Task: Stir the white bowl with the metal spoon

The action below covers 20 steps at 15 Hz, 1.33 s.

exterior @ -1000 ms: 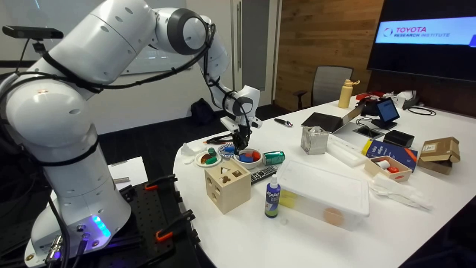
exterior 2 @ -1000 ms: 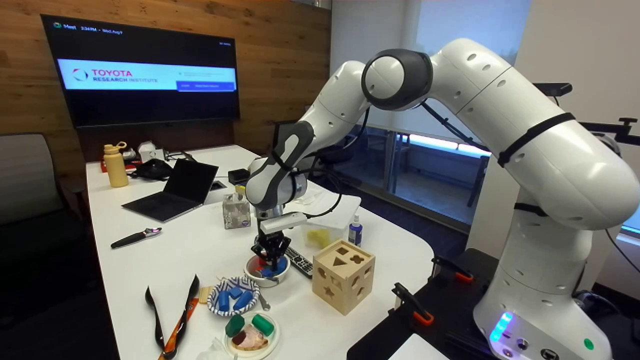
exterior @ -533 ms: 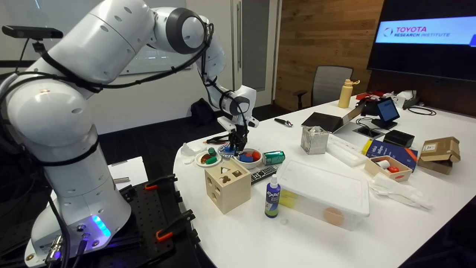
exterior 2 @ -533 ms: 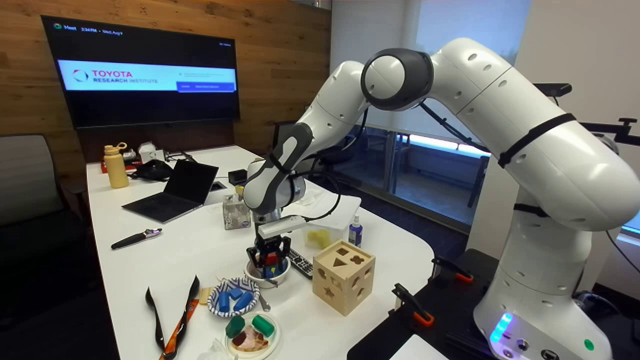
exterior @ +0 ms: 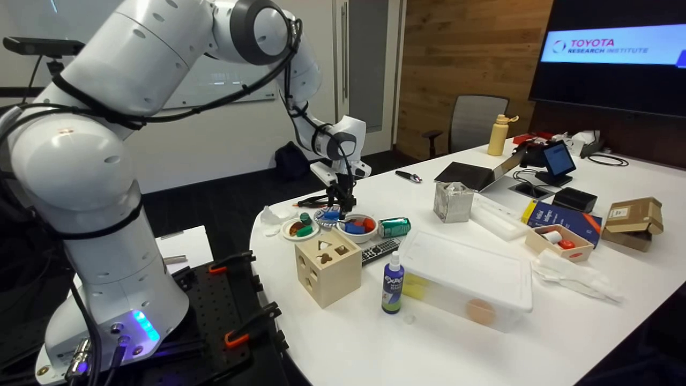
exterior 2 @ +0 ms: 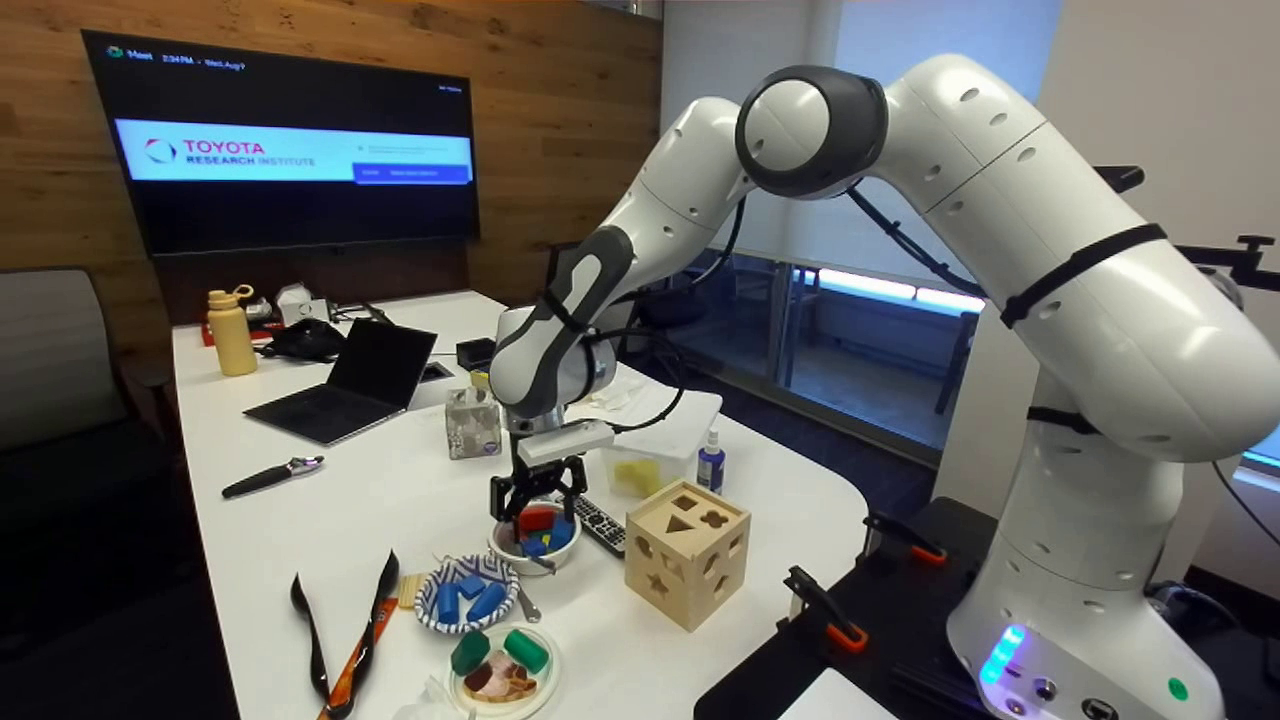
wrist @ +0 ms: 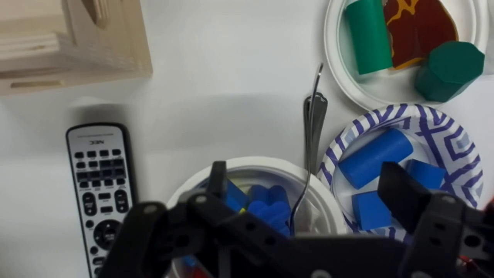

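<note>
White bowl (wrist: 266,162) stands on the table (wrist: 231,50), blue blocks (wrist: 270,200) inside. Your wrist view shows the metal spoon (wrist: 308,162) with its handle crossing the bowl's right rim, its head hidden. Your gripper (wrist: 305,175) hangs at the bowl, clearance unclear, jaws wide apart, that handle visible between them. Both exterior views show you a red block (exterior 2: 537,517) in the bowl, mostly masked in the wrist view. An exterior view adds a green can (exterior: 394,227), lying just right of the bowl.

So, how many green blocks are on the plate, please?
2: in the wrist view, a round block toward the left of the plate, a many-sided block at lower right.
</note>
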Tool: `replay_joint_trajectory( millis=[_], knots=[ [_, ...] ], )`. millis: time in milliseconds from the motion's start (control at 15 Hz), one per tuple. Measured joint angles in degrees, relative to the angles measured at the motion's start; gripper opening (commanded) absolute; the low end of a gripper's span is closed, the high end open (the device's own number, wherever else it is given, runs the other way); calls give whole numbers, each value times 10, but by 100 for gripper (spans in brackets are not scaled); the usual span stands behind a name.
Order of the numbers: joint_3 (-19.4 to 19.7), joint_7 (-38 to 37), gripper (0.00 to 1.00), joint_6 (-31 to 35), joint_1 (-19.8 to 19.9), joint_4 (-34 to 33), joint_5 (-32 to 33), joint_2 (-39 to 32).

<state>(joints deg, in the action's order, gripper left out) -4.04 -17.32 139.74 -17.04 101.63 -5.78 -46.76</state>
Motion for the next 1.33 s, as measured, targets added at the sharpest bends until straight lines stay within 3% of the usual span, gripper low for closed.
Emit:
replay_joint_trajectory(
  millis=[533, 600, 667, 1000, 1333],
  knots=[
    [-24, 0, 100, 96, 10, 72, -36, -5],
    [-26, 0, 90, 105, 10, 76, -36, -5],
    [-27, 0, 74, 111, 10, 78, -36, -5],
    [-28, 0, 33, 131, 9, 85, -36, -5],
    [-29, 0, 0, 139, 8, 88, -36, -5]
  ],
)
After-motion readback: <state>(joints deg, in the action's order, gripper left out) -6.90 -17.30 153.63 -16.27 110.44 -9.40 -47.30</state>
